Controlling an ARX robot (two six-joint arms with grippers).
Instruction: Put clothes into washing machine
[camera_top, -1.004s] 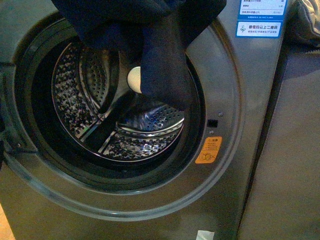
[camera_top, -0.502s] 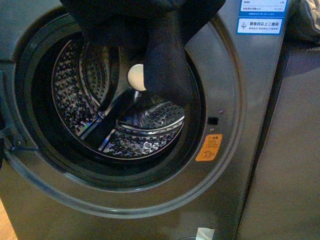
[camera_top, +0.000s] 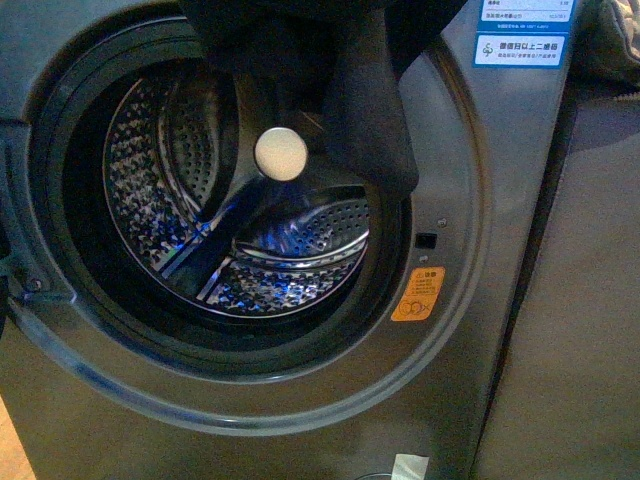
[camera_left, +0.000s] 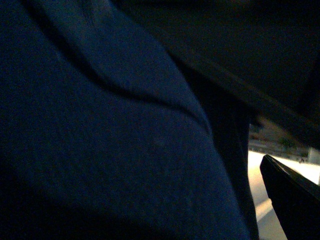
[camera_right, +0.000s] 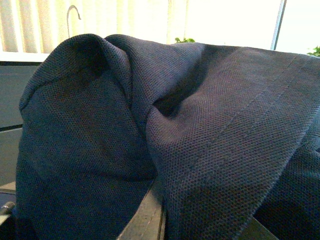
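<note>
The dark grey washing machine (camera_top: 470, 330) fills the front view, its round porthole open onto the perforated steel drum (camera_top: 240, 240). A dark blue garment (camera_top: 365, 95) hangs from the top edge of the view over the porthole's upper right part. Neither gripper shows in the front view. In the right wrist view the garment (camera_right: 200, 125) drapes over my right gripper (camera_right: 162, 220), which is shut on it. In the left wrist view the garment (camera_left: 110, 130) covers nearly everything; one dark finger (camera_left: 292, 195) of my open left gripper shows at the edge.
An orange warning sticker (camera_top: 417, 294) sits right of the porthole and a blue-white label (camera_top: 518, 48) at the top right. A plain grey panel (camera_top: 580, 300) stands to the right of the machine. A white round cap (camera_top: 281, 153) sits at the drum's centre.
The hanging garment has moved up and to the right, uncovering the white cap and more of the drum. The view has shifted slightly.
</note>
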